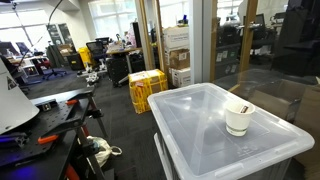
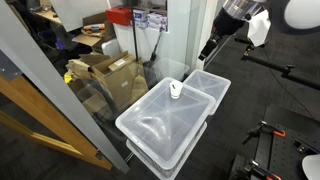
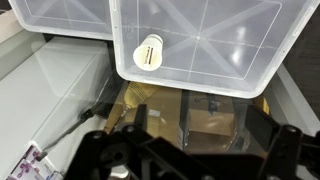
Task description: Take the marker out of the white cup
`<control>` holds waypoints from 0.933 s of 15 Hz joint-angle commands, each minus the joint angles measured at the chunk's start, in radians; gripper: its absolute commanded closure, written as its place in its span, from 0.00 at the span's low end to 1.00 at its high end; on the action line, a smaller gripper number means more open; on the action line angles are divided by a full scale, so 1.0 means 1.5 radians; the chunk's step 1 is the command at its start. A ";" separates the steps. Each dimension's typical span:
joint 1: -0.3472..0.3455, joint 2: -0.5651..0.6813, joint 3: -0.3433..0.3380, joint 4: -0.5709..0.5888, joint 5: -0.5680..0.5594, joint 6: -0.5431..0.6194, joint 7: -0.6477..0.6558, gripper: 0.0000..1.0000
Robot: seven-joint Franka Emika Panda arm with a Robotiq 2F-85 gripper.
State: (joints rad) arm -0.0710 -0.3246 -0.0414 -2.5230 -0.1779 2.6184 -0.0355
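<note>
The white cup [image 1: 238, 120] stands upright on the translucent bin lid [image 1: 190, 125]. It also shows in an exterior view [image 2: 176, 90] and, from above, in the wrist view [image 3: 149, 53]. The marker [image 1: 241, 107] is a light-coloured stick leaning inside the cup, its tip just above the rim. In the wrist view it shows inside the cup. My gripper [image 2: 207, 49] hangs in the air well above and to the side of the cup, apart from it. In the wrist view its dark fingers [image 3: 190, 140] are spread wide with nothing between them.
A second translucent bin [image 2: 212, 85] sits next to the first. A glass wall [image 2: 60, 95] with cardboard boxes [image 2: 105, 70] behind it runs along the bins. Yellow crates [image 1: 147, 88] stand on the floor, and a workbench with tools [image 1: 45, 125] is beside the bins.
</note>
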 commanded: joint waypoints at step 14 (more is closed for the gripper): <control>-0.033 0.295 -0.039 0.118 0.140 0.242 -0.096 0.00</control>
State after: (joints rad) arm -0.1022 0.0629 -0.1095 -2.3674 -0.0396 2.9288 -0.0904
